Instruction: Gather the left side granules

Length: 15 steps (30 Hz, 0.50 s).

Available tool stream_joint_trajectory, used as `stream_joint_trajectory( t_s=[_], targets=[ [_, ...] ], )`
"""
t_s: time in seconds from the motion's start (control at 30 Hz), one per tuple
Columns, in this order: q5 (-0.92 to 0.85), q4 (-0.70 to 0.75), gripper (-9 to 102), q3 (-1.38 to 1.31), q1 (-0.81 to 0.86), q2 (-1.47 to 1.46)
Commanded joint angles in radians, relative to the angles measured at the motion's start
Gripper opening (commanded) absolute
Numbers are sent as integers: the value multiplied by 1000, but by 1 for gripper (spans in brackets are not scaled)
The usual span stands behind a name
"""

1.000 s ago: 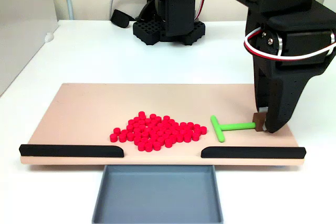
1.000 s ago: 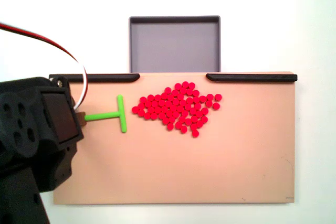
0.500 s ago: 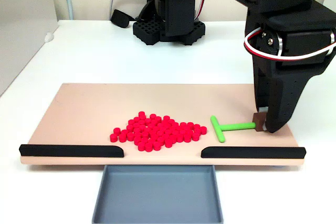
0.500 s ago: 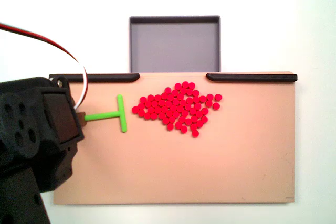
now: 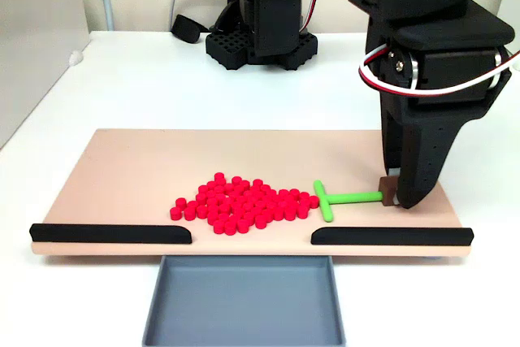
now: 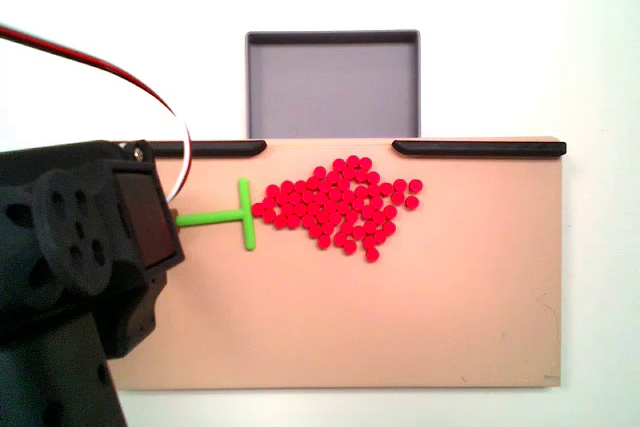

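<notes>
A heap of tiny red granules (image 5: 241,203) (image 6: 338,207) lies near the middle of the tan board (image 5: 138,168) (image 6: 400,327). The green T-shaped pusher (image 5: 340,198) (image 6: 228,215) lies on the board with its crossbar touching the edge of the heap. In both fixed views my gripper (image 5: 393,197) (image 6: 172,219) is shut on the end of the pusher's stem, on the side away from the granules. The black arm body hides the fingertips in the view from above.
Two black rails (image 5: 110,234) (image 5: 392,236) line one long edge of the board with a gap between them. A grey tray (image 5: 244,298) (image 6: 333,82) sits just beyond that gap. A second black arm base (image 5: 264,14) stands at the back of the white table.
My gripper has slid the green pusher toward the granules; its crossbar, apart from the heap before, now touches the heap's edge. The granules have barely shifted.
</notes>
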Motion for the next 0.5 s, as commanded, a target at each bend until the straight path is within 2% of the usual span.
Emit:
stream_joint_trajectory(
  t_s=[0.0, 0.47],
  targets=[
    [2, 6, 0, 3, 17, 2],
    [-3, 6, 0, 5, 37, -3]
  ],
)
